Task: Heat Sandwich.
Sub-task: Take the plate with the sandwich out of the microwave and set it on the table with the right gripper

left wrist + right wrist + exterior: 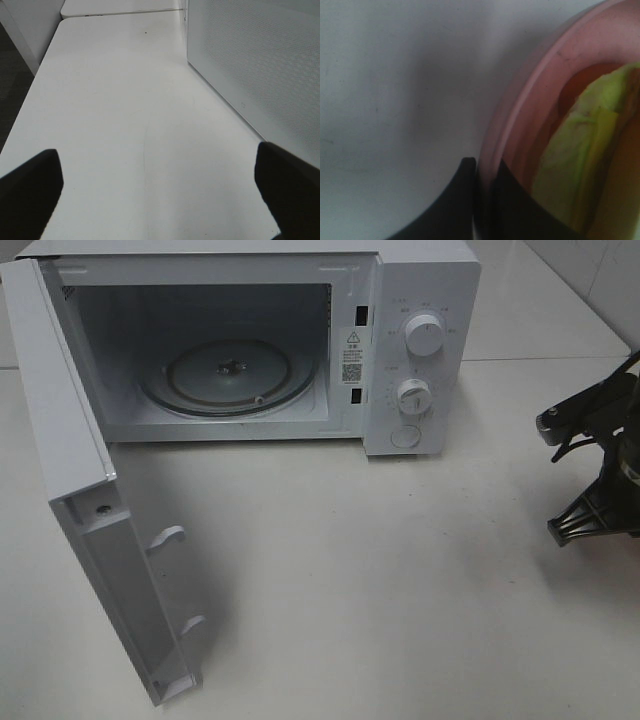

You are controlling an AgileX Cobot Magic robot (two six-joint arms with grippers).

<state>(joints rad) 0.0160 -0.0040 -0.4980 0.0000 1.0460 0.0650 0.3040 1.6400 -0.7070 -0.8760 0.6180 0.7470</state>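
In the right wrist view the sandwich (580,150) is seen up close in the right part of the frame, yellow-green filling showing, lying on a round pink plate (530,85). My right gripper (485,200) is shut on the plate's rim, one dark finger outside it and one inside. The exterior high view shows only the right arm (595,460), at the right edge; the plate's edge just shows under its gripper. My left gripper (160,195) is open with nothing between its fingertips (30,190), low over the white table beside the microwave's side wall (260,65).
The white microwave (420,300) stands at the back with its door (70,470) swung wide toward the front left. Its glass turntable (225,375) is bare. Two knobs (424,338) sit on the right panel. The white table (350,570) stretches in front.
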